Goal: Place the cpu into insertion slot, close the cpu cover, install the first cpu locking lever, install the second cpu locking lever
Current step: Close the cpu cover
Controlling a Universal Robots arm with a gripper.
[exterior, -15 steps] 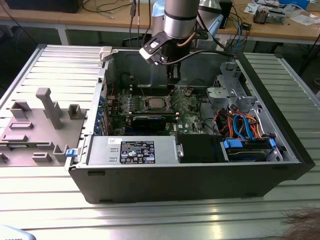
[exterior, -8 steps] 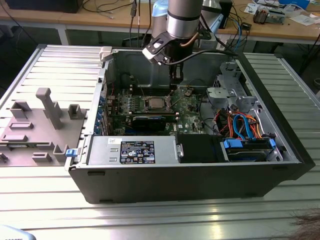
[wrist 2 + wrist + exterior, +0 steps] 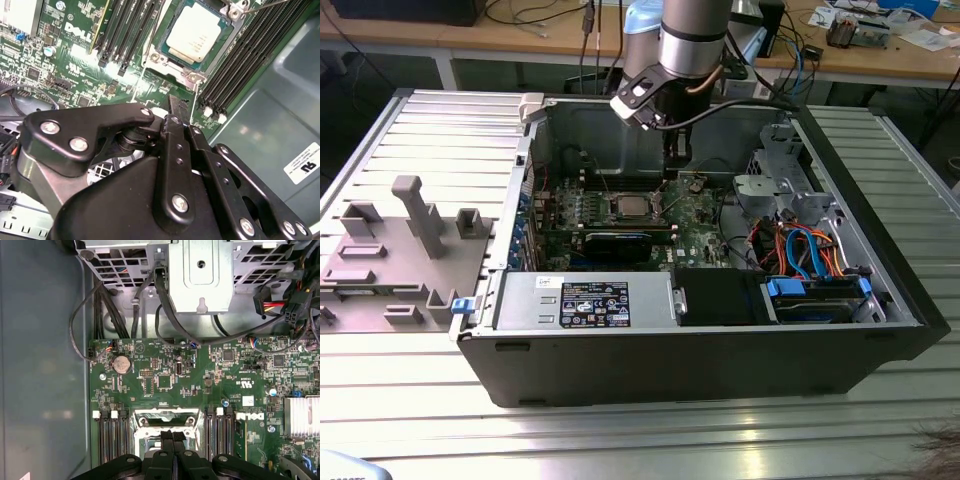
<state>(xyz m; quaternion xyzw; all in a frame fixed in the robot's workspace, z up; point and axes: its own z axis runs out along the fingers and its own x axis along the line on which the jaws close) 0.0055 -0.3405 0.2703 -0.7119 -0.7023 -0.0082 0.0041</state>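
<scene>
- Closest to the lens in the second wrist view are the black jointed links of the tool (image 3: 177,104). Its two fingertips are pressed together with nothing between them. The first wrist view shows the same closed tips just over the edge of the socket (image 3: 165,420).
- Past the tool lies the chip (image 3: 195,31), a flat silver-grey square. It sits level inside the socket on the green circuit board (image 3: 200,375), with long black memory slots (image 3: 250,55) running beside it.
- A thin silvery cover (image 3: 172,67) stands open at the socket's edge, leaving the chip uncovered.
- A thin metal rod (image 3: 265,5) sticks out past one corner of the socket. It looks like one of the locking levers, standing free rather than hooked down, though this cannot be made out for sure.
- In the exterior view the arm (image 3: 692,40) reaches down from above into an open computer case (image 3: 720,350) that lies on a ribbed metal desk (image 3: 620,430). The tool hangs just beside the chip, toward the exterior view's right.
- A grey tray of holders (image 3: 390,250) rests on the desk at the exterior view's left, right beside the case.
- Progress, as a judgement: the chip is placed but the cover still appears open. Both levers seem yet to be locked, and the tool is at the socket's edge, near where the levers sit.
</scene>
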